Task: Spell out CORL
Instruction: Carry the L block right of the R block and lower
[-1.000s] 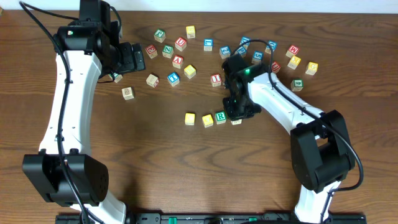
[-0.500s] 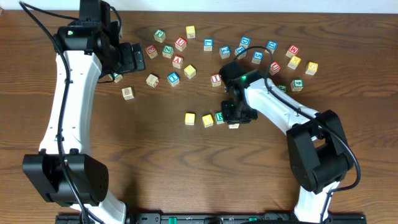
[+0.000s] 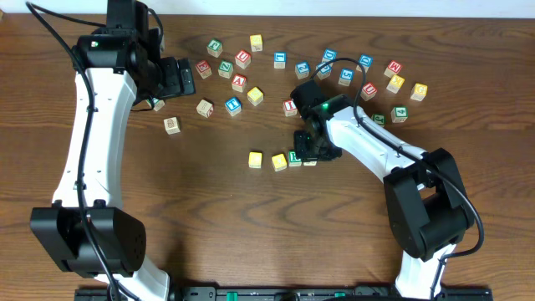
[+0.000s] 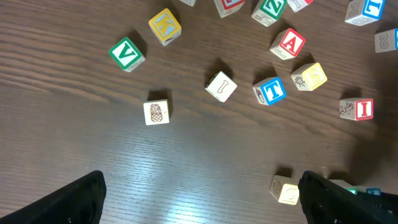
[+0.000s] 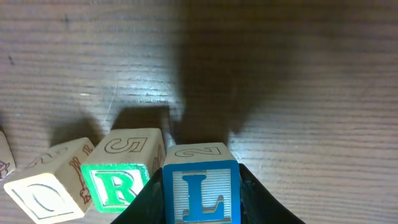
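Observation:
My right gripper (image 3: 310, 152) is shut on a blue L block (image 5: 200, 191). It holds the block right beside a green R block (image 5: 120, 180), on that block's right, close against it. Left of R lies a pale O block (image 5: 45, 191). From overhead the row reads yellow block (image 3: 255, 159), yellow block (image 3: 279, 162), green R (image 3: 295, 156), then my right gripper covering the L. My left gripper (image 3: 180, 79) is open and empty, high at the back left; its dark fingers (image 4: 205, 202) frame bare wood.
Several loose letter blocks lie scattered at the back, from a green V (image 4: 127, 55), a pineapple block (image 4: 156, 112) and a blue T (image 4: 269, 91) across to a yellow block (image 3: 419, 91) at the right. A red I block (image 3: 290, 106) lies just behind my right gripper.
My right gripper has moved left and slightly back with the L block, bringing it against the right side of the R block. The left arm has not moved.

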You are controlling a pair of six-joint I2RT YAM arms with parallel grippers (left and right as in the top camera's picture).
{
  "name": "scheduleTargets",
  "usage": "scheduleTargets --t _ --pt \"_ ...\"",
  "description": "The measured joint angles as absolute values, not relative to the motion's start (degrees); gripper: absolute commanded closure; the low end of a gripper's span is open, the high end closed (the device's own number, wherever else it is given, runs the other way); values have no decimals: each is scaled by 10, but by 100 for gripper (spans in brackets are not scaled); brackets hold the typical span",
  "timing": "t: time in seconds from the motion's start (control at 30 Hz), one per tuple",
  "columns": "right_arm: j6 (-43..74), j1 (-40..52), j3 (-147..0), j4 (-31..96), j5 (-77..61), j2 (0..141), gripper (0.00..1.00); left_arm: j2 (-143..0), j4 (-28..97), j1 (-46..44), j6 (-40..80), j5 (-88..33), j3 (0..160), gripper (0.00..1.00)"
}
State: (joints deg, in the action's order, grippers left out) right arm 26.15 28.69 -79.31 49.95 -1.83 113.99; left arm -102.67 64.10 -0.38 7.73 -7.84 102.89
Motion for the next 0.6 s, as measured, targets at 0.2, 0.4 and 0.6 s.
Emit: scheduleTargets --t 0.2,0.4,0.6 --pt "262 291 -793 500 -15 1140 74 -1027 641 -4 77 -78 1029 2" --pt "264 302 -793 500 -15 1140 74 -1027 641 -4 77 -79 1029 2" --pt "265 312 -793 500 -18 1140 75 -1027 641 -4 77 -78 1029 2"
